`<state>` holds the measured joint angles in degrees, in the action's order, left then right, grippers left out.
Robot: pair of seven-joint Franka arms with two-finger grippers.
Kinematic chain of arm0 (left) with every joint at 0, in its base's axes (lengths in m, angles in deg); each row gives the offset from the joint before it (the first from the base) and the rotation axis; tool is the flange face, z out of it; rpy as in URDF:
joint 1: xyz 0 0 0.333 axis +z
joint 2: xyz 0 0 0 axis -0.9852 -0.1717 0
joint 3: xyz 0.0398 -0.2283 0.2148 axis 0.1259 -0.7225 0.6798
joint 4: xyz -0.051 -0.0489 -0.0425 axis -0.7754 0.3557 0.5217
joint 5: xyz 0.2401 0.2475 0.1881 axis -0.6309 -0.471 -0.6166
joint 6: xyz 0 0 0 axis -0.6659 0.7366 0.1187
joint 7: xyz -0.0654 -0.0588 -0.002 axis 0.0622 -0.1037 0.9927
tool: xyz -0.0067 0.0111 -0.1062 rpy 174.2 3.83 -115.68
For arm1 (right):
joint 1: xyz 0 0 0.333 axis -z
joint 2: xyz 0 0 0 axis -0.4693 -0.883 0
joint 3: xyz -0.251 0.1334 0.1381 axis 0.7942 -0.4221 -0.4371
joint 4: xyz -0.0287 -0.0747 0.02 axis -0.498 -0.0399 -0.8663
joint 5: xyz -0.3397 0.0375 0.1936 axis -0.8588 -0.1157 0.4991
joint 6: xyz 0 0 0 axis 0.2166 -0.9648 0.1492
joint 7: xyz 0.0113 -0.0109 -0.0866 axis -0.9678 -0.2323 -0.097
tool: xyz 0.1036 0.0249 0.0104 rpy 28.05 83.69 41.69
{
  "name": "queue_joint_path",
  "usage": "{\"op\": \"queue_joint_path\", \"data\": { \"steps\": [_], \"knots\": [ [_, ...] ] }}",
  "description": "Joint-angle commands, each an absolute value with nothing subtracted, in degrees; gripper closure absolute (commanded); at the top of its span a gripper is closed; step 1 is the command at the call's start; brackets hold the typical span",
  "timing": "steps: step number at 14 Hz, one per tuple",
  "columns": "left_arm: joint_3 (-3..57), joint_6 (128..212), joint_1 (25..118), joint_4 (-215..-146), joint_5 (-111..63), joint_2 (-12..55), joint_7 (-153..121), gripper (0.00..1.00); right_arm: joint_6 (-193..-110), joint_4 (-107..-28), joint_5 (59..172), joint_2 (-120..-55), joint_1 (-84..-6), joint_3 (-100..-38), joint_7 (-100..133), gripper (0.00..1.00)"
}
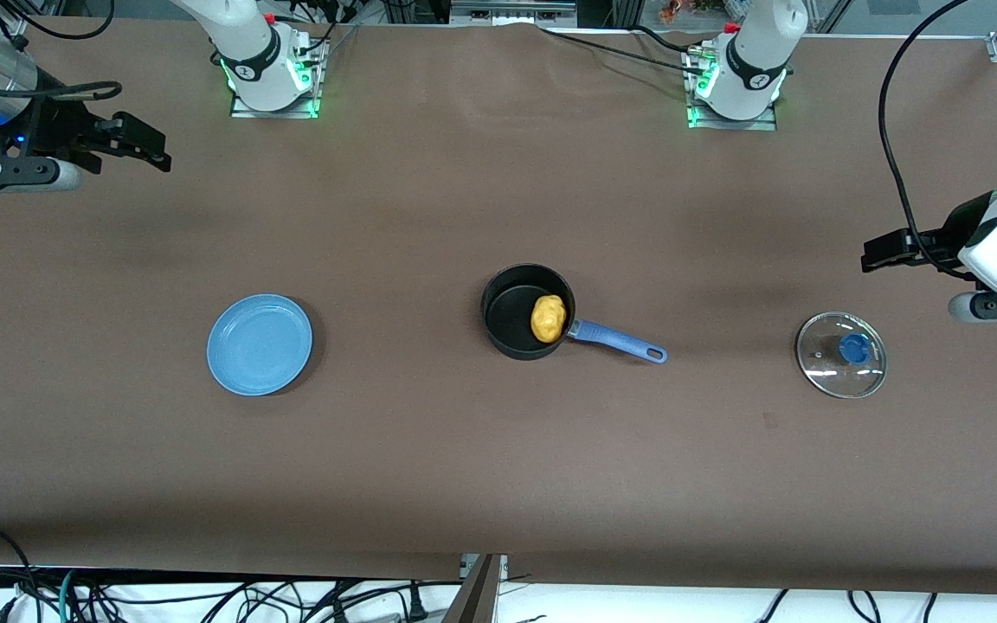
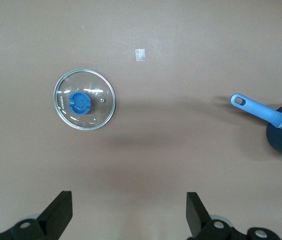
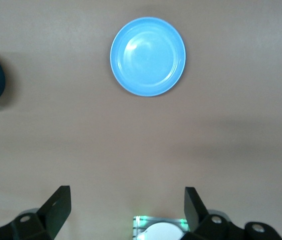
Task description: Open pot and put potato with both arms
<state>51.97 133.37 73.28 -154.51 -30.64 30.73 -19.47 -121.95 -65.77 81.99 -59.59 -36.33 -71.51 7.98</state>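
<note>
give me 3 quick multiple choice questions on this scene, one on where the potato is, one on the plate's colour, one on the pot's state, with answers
1. Where is the potato?
A. on the plate
B. in the pot
C. on the table beside the lid

2. What colour is the plate?
A. light blue
B. red
C. green

3. What state is the pot in?
A. covered by its lid
B. tipped on its side
C. open, lid off

Answers:
1. B: the potato sits inside the pot's black rim.
2. A: both the front and right wrist views show it light blue.
3. C: the glass lid lies flat on the table toward the left arm's end, apart from the pot.
</note>
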Motion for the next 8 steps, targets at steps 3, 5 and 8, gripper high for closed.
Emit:
{"op": "queue_joint_path", "data": {
  "steps": [3, 5, 8],
  "knots": [
    [52.20, 132.76, 73.08, -152.70, -30.20, 29.95, -19.40, 0.00, -120.15, -60.66, 80.04, -62.14, -32.30, -75.54, 9.84, 0.00],
    [52.20, 132.76, 73.35, -152.70, -30.02, 29.95, -19.49, 0.00, -120.14, -59.77, 79.87, -62.67, -32.38, -75.45, 9.66, 0.00],
    [52.20, 132.76, 73.00, -152.61, -30.02, 29.95, -19.23, 0.00, -120.14, -58.90, 78.55, -63.11, -32.30, -75.45, 9.92, 0.00]
  ]
}}
